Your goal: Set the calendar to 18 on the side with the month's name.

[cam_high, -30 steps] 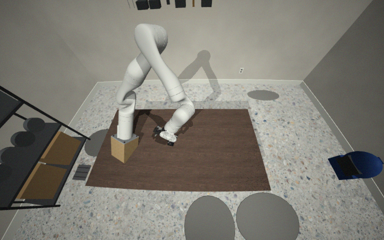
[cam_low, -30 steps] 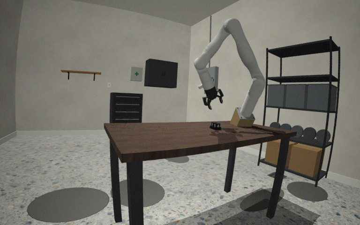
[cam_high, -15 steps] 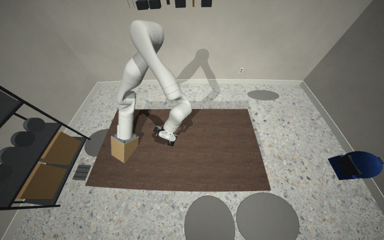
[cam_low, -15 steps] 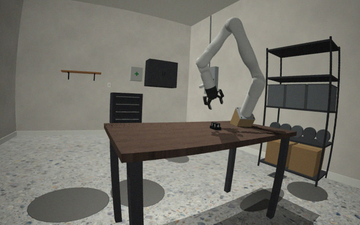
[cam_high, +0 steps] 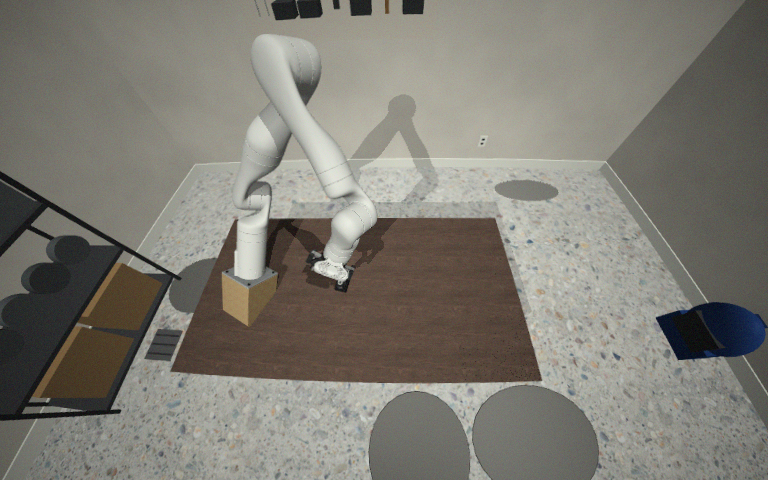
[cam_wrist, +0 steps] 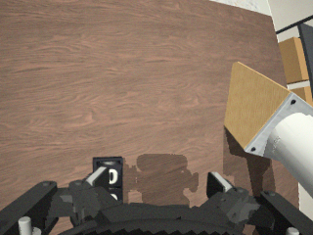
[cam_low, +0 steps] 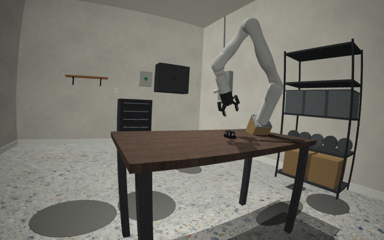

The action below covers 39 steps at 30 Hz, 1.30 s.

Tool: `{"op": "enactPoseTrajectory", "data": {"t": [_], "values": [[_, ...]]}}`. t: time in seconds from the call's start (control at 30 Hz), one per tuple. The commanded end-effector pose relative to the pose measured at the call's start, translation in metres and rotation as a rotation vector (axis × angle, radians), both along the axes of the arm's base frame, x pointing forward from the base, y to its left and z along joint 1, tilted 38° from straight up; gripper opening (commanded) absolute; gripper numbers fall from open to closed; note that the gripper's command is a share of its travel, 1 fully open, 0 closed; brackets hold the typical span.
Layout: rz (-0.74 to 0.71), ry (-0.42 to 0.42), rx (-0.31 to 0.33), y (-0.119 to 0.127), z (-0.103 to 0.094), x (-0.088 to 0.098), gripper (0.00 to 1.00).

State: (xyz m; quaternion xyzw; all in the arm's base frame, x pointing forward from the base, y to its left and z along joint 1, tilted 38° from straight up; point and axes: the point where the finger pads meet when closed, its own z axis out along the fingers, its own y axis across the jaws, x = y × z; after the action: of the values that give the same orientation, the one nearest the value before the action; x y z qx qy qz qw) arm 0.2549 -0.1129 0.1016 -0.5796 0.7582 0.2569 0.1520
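Calendar partly hidden behind the gripper.
In the wrist view, the gripper covers the near part of the calendar; beyond the gripper, a lower white digit is only partly visible. In the exterior view, the calendar's digits are too small to read.

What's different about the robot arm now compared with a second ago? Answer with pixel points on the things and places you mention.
The arm's (cam_high: 310, 127) (cam_low: 263, 58) (cam_wrist: 299, 142) bend above the gripper (cam_high: 331, 271) (cam_low: 231, 112) (cam_wrist: 157, 179) swung slightly toward the base, bringing the gripper more upright. Nothing was grabbed or released: the gripper stayed open above the table (cam_high: 407, 316) (cam_low: 181, 147) (cam_wrist: 122, 73). The calendar (cam_low: 229, 136) (cam_wrist: 112, 176) stayed put.
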Motion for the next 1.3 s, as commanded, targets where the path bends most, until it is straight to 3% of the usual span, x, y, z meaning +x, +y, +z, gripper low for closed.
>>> {"op": "enactPoseTrajectory", "data": {"t": [0.0,0.03,0.3,0.33,0.6,0.63,0.9,0.93,1.27], "values": [[-0.004,-0.001,-0.002,-0.001,0.0,0.0,1.0],[-0.023,-0.039,0.007,0.001,0.003,0.002,1.0],[-0.023,-0.039,0.007,0.001,0.003,0.002,1.0],[-0.041,-0.076,0.013,0.003,0.005,0.004,1.0],[-0.041,-0.076,0.013,0.003,0.005,0.004,1.0],[-0.059,-0.11,0.017,0.005,0.007,0.006,1.0],[-0.059,-0.11,0.017,0.005,0.007,0.006,1.0],[-0.076,-0.142,0.019,0.006,0.01,0.008,1.0],[-0.093,-0.172,0.019,0.006,0.012,0.01,1.0]]}}
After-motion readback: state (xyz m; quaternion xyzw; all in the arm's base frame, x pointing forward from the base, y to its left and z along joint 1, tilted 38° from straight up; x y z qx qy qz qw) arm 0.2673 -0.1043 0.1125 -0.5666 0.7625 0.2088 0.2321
